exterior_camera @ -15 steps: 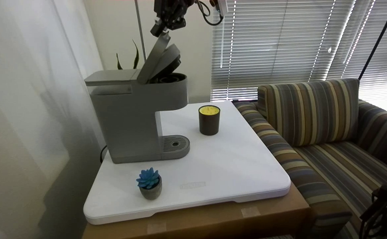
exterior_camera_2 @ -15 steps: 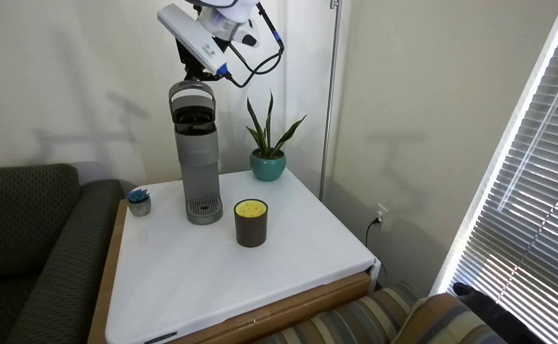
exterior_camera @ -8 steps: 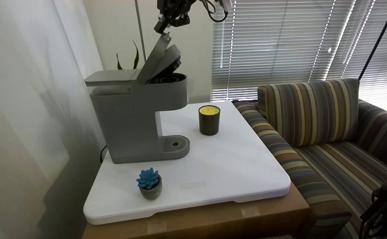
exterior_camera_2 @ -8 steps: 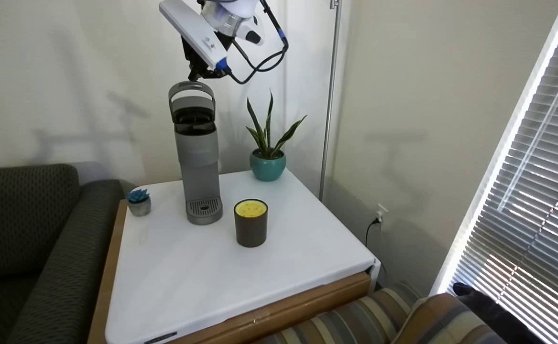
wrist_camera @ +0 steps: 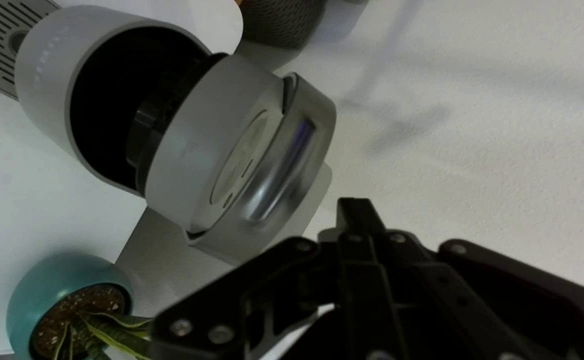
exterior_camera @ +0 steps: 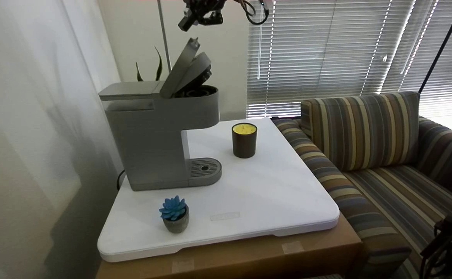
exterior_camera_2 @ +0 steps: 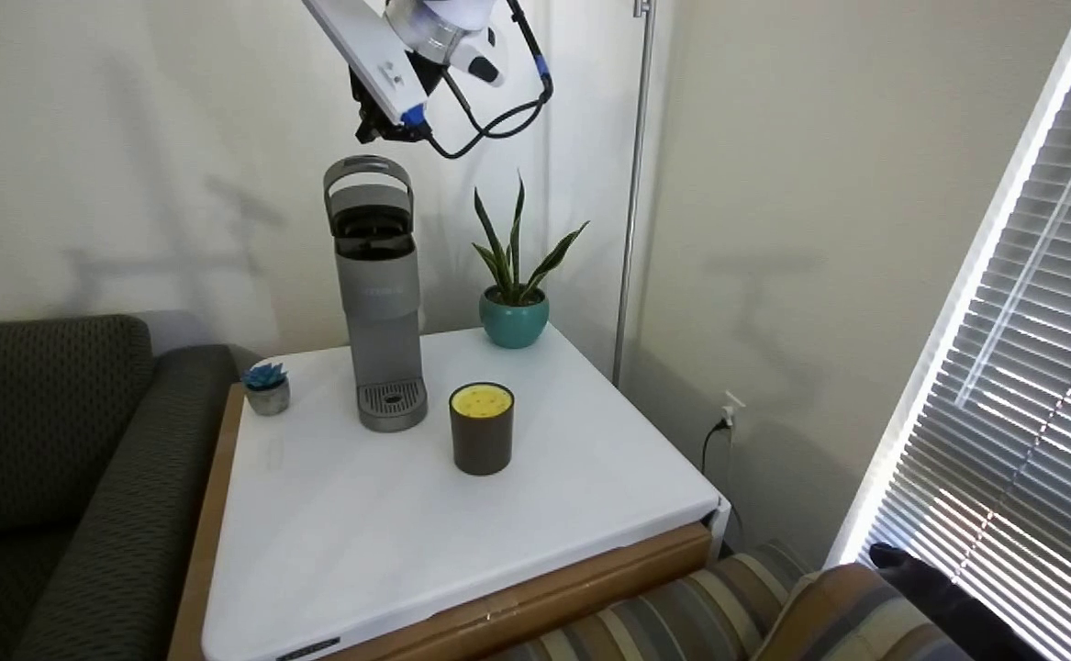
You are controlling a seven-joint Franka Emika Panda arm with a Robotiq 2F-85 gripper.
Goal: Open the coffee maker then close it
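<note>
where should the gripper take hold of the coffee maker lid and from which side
Probably by the arched handle's crossbar, coming from above: the lid stands tilted up, so the bar is its highest part, and an exterior view shows a gap between bar and lid for a jaw. The gripper hangs above it, shut, so it should open first.

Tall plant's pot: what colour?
Teal. The pot shows best in an exterior view.

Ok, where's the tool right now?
In both exterior views the tool hangs towards the top, left of centre, just above the raised lid of the coffee maker, not touching it.
</note>
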